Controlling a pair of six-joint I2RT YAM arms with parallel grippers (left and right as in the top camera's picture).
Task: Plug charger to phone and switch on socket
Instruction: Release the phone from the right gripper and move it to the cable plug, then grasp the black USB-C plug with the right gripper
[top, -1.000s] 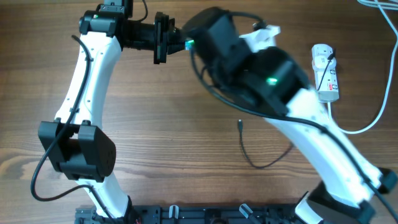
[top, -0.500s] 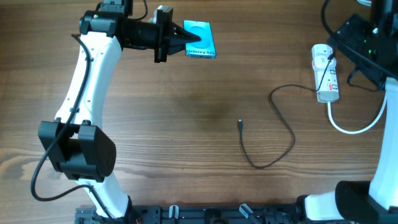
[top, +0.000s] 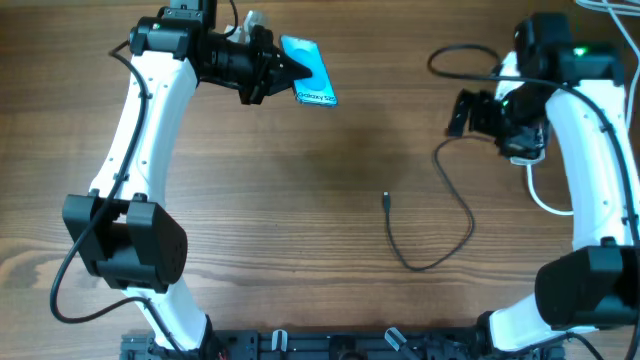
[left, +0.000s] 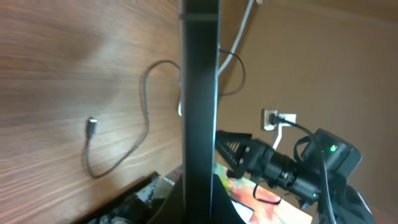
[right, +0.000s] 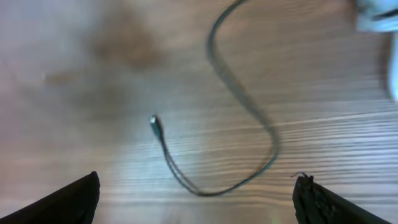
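Note:
My left gripper (top: 283, 68) is shut on the phone (top: 309, 68), holding its left end above the table at the back with the turquoise screen tilted up. In the left wrist view the phone (left: 199, 93) stands edge-on as a dark bar between the jaws (left: 199, 208). The charger (top: 437, 258) lies looped on the table, its connector tip (top: 386, 199) free at the centre. My right gripper (top: 462, 112) is open and empty, hovering left of the socket (top: 530, 160), which the right arm mostly hides. In the right wrist view the charger's tip (right: 154, 121) lies ahead of the wide-open fingers (right: 199, 199).
The socket's thick white cord (top: 548, 205) curves off to the right edge. The right arm (left: 298, 171) shows in the left wrist view beyond the charger's cable (left: 146, 115). A white blur of the socket (right: 379, 15) sits at the top right of the right wrist view.
The right arm swung from across the centre out to the far right, then back over the socket with its gripper pointing left. The left gripper has tilted and slightly lowered the phone.

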